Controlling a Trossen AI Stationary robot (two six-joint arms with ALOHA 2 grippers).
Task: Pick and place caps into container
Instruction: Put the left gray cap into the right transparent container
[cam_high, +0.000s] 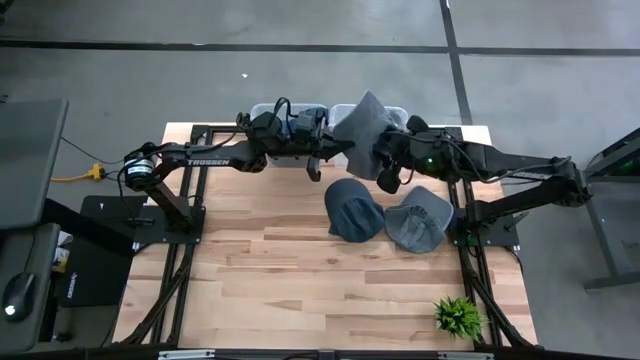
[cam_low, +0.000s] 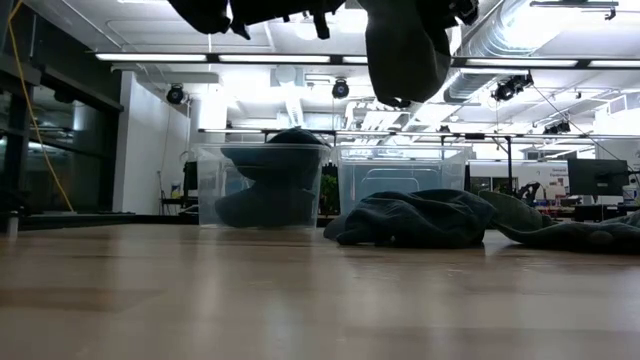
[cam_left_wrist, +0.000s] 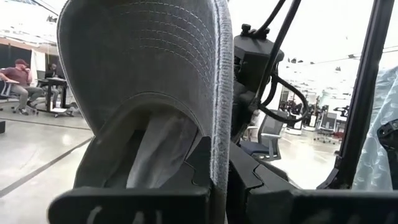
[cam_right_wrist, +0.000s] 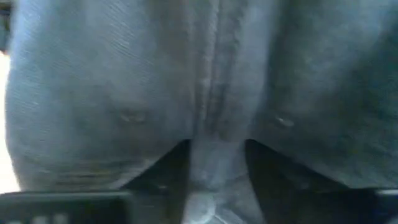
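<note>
The left gripper holds a grey cap (cam_high: 366, 128) up above the clear bins (cam_high: 395, 113). The right gripper is partly open nearby. Two more caps (cam_high: 352, 208) lie on the surface (cam_high: 300, 280).

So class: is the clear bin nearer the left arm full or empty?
Neither: the left bin holds one dark cap, seen through its clear wall in the low view.
</note>
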